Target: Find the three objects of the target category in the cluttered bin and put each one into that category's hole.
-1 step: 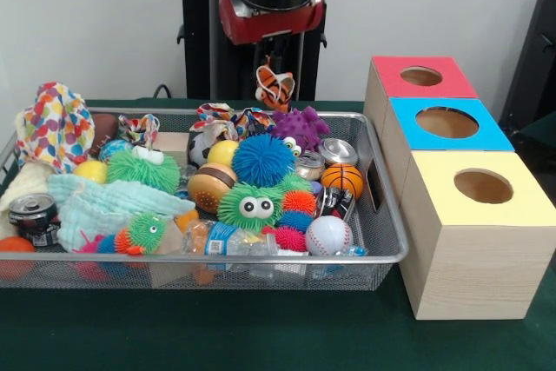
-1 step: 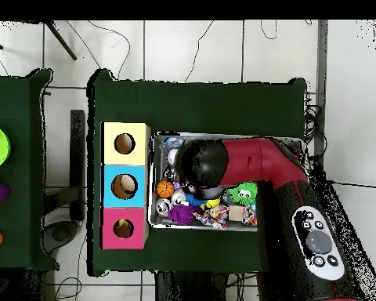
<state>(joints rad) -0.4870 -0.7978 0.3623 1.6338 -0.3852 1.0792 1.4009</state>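
From the front, the red and black gripper (image 1: 275, 84) hangs above the far side of the wire mesh bin (image 1: 382, 215), and its jaws pinch a small orange, white and black striped fabric toy (image 1: 276, 86). The toy is lifted clear of the clutter.

From overhead, the arm hides the gripper and the toy. The wooden box with pink, blue and yellow holed tops (image 2: 125, 186) stands just beside the bin.

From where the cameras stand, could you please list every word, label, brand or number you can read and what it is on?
None can be read.
Soda can at the bin's left end: printing too blurred.
Plastic bottle at the front rim: blue label, text too small.
Small cans near the basketball: no legible marks.
Three boxes: coloured tops only.
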